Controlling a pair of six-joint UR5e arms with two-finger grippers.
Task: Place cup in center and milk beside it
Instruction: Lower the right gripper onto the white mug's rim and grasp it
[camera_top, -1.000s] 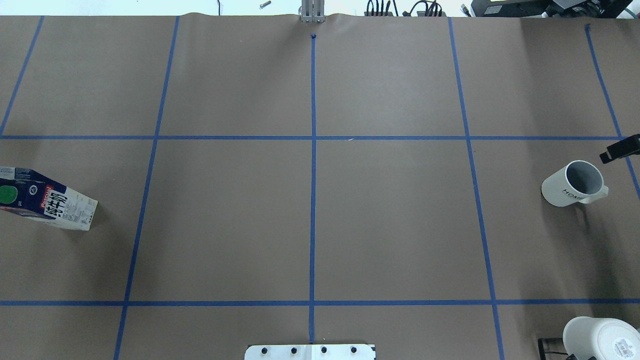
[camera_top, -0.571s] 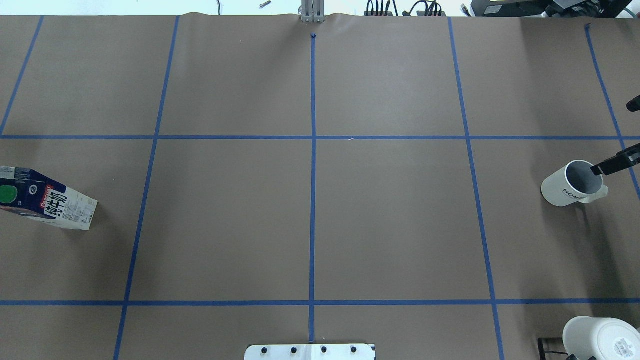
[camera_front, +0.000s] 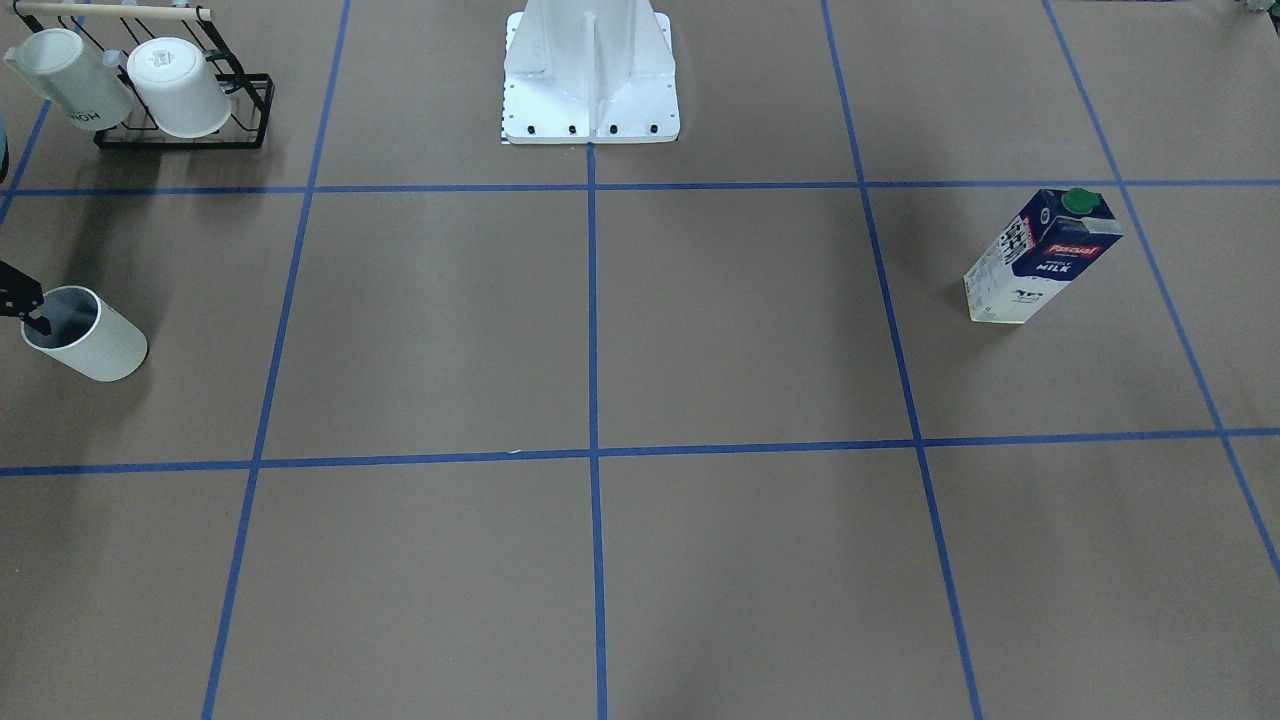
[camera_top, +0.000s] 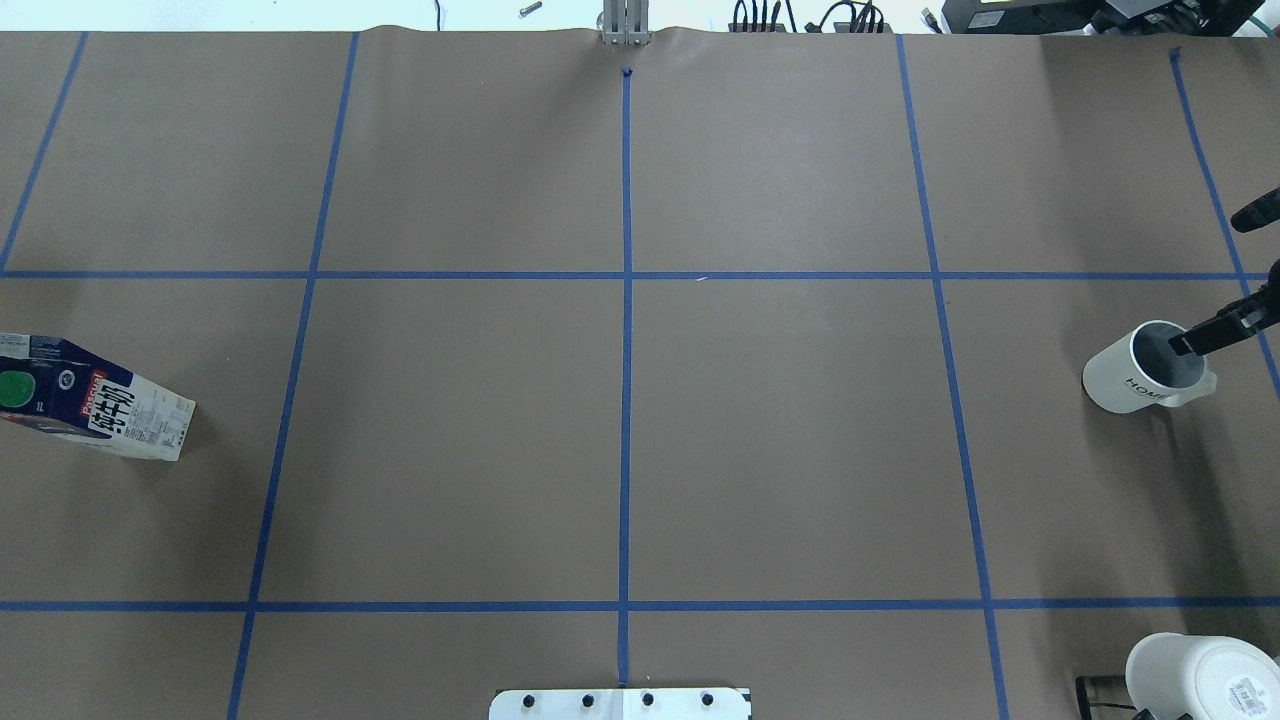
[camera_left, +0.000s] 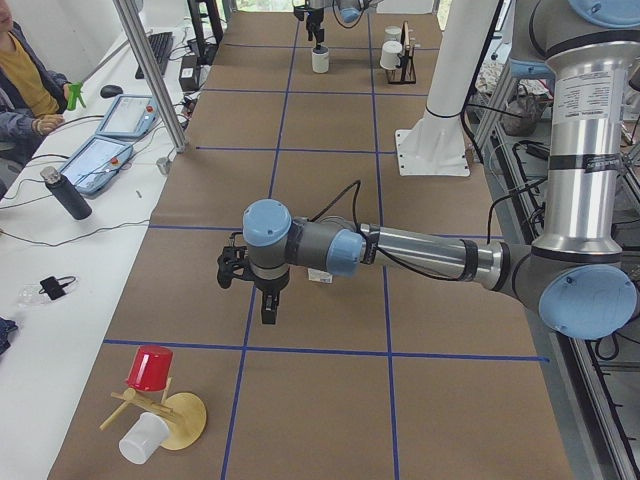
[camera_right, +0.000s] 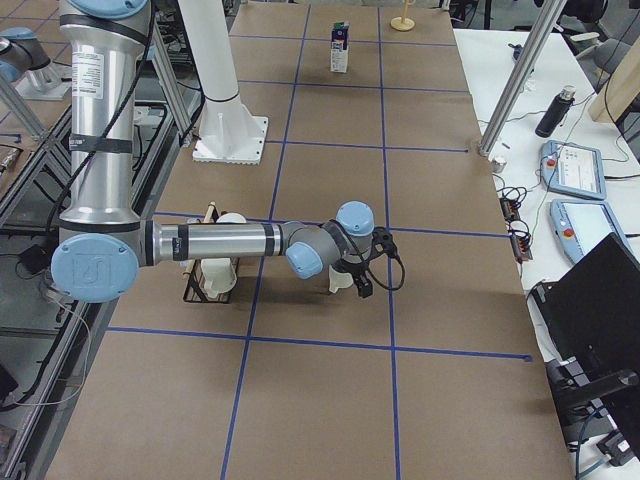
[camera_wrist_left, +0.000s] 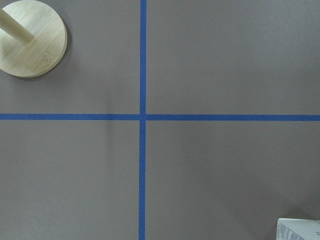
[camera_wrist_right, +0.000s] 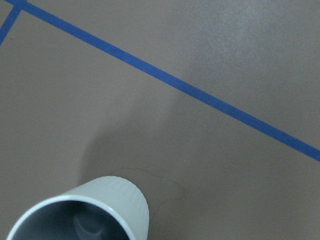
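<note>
We judge the first step to be in hand: taking hold of the small pale grey-white ribbed cup (camera_top: 1140, 372). Nothing yet stands at the vertical blue tape line (camera_top: 626, 440) that marks the centre of the brown paper. The cup stands mouth up, well off that line on the robot's right. The tall milk carton (camera_top: 100, 405), with its dark blue top, white base and green cap, stands well off the line on the other side.

The right gripper (camera_top: 1207, 284) has its black fingers (camera_top: 1215, 333) spread wide. One reaches over the cup's rim on the side away from the line, and the other is clear of the cup. Nothing is clamped.

The next move, as we see it, calls for lowering until the cup's wall sits between the fingers. The gripper would then close on it and carry the cup to the line. The small handle juts from that same side, so the finger needs to miss it.

The overhead view shows both fingers. The right wrist view gives only the cup's grey inside and ribbed wall, with no finger in it.

The left gripper (camera_left: 252, 290) shows only in the left-end view, above the paper on the carton's side of the line. We cannot tell whether its fingers are apart or together. Its wrist view catches a corner of the carton and a round wooden base (camera_wrist_left: 32, 40), which the overhead view misses.
</note>
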